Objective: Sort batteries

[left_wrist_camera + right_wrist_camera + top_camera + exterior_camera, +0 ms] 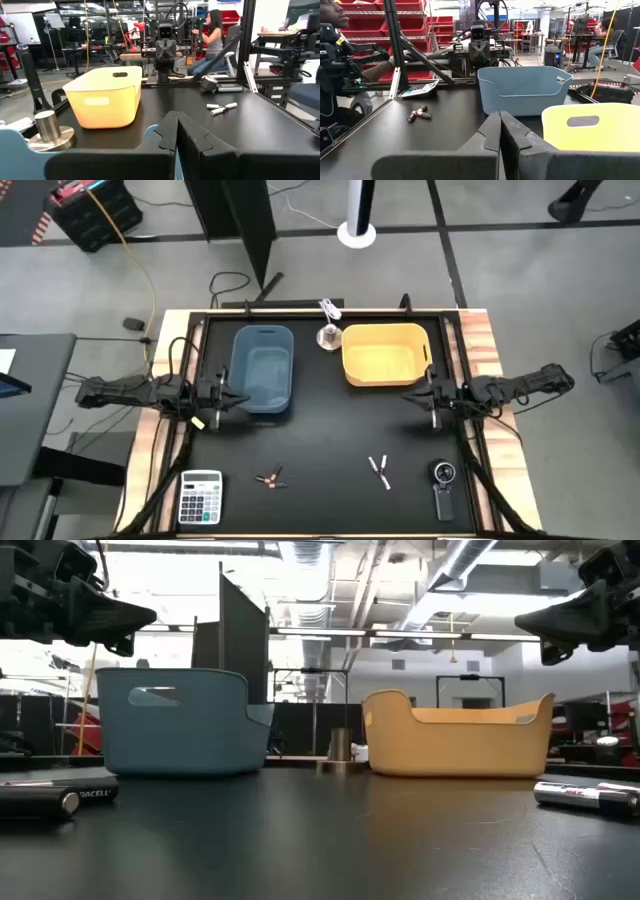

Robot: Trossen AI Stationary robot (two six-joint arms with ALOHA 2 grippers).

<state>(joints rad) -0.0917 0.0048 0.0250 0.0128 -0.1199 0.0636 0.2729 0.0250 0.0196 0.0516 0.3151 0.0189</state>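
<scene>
Slender silvery batteries lie on the black mat near the front right; they also show in the left wrist view. Short dark reddish batteries lie front left, seen in the right wrist view too. My left gripper hovers shut beside the blue bin, at its left near corner. My right gripper hovers shut at the near right corner of the yellow bin. Both grippers touch nothing.
A calculator lies at the front left corner and a black handheld device with a round dial at the front right. A small metal cylinder on a round base with a white cord stands between the bins. People show in the room behind.
</scene>
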